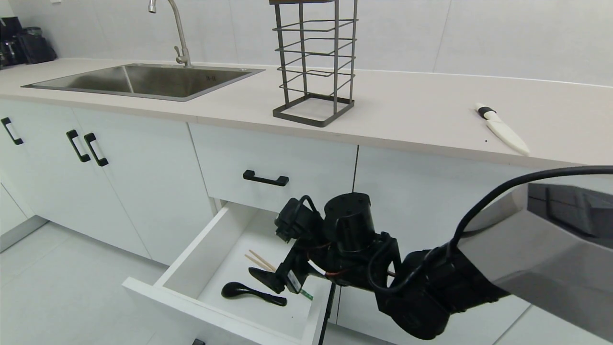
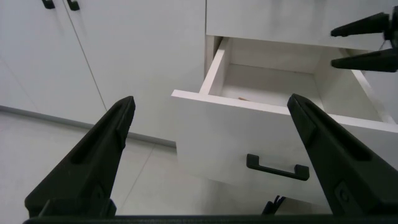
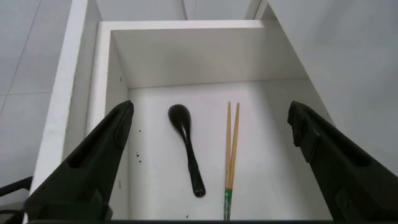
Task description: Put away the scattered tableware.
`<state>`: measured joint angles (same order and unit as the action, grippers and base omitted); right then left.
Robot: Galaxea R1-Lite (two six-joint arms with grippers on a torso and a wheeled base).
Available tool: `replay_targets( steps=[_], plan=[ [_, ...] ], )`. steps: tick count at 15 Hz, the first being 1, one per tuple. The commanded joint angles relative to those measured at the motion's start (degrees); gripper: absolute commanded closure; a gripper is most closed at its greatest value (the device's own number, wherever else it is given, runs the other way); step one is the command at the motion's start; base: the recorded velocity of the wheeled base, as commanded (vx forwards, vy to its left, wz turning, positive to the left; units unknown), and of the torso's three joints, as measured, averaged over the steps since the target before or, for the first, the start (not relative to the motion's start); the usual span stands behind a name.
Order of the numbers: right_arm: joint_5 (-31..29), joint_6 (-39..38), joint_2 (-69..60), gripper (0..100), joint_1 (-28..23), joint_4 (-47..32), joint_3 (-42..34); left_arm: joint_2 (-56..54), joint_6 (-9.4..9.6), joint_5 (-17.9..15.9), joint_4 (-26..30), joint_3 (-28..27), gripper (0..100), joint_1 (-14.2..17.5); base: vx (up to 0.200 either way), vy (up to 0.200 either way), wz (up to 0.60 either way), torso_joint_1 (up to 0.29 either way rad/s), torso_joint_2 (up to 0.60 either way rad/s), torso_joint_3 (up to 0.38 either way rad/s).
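The white drawer (image 1: 191,261) under the counter stands pulled out. On its floor lie a black spoon (image 1: 249,293) and a pair of wooden chopsticks (image 1: 261,260) side by side. In the right wrist view the spoon (image 3: 186,143) and chopsticks (image 3: 231,155) lie directly below my right gripper (image 3: 210,112), which hangs open and holds nothing. In the head view that gripper (image 1: 273,281) is over the drawer's right half. A white knife with a black band (image 1: 503,129) lies on the counter at the far right. My left gripper (image 2: 210,101) is open and holds nothing, low down, facing the drawer front (image 2: 261,134).
A dark wire rack (image 1: 316,62) stands on the counter above the drawer. A steel sink (image 1: 143,81) with a faucet (image 1: 179,33) is at the left. A closed drawer with a black handle (image 1: 266,178) sits just above the open one. Cabinet doors (image 1: 86,148) line the left.
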<state>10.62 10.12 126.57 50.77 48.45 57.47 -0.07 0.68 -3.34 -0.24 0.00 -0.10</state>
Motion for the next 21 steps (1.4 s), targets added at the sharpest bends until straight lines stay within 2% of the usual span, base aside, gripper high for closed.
replay_targets(
  steps=[1, 6, 11, 16, 19, 21],
  plan=[
    [-0.4, -0.7, -7.0, 0, -0.1, 1.6, -5.7, 0.1, 0.02, 0.0, 0.0, 0.0, 0, 0.0, 0.000, 0.000, 0.00, 0.000, 0.00, 0.000],
    [-7.6, -8.9, -20.0, 0, -0.9, 5.2, -23.6, 0.1, 0.02, 0.0, 0.0, 0.0, 0, 0.0, 0.000, 0.000, 0.00, 0.000, 0.00, 0.000],
    [-9.7, -14.1, -29.7, 0, -0.9, 5.2, -35.1, 0.1, 0.02, 0.0, 0.0, 0.0, 0, 0.0, 0.000, 0.000, 0.00, 0.000, 0.00, 0.000],
    [-10.0, -14.6, -35.7, 0, -1.1, 4.6, -40.8, 0.1, 0.02, 0.0, 0.0, 0.0, 0, 0.0, 0.000, 0.000, 0.00, 0.000, 0.00, 0.000],
    [-9.7, -14.5, -37.5, 0, -2.4, 4.6, -40.9, 0.1, 0.02, 0.0, 0.0, 0.0, 0, 0.0, 0.000, 0.000, 0.00, 0.000, 0.00, 0.000],
    [-9.6, -14.2, -42.0, 0, -5.1, 4.6, -42.9, 0.1, -0.07, 0.0, 0.0, 0.0, 0, 0.0, 0.000, 0.000, 0.00, 0.000, 0.00, 0.000]
  ],
)
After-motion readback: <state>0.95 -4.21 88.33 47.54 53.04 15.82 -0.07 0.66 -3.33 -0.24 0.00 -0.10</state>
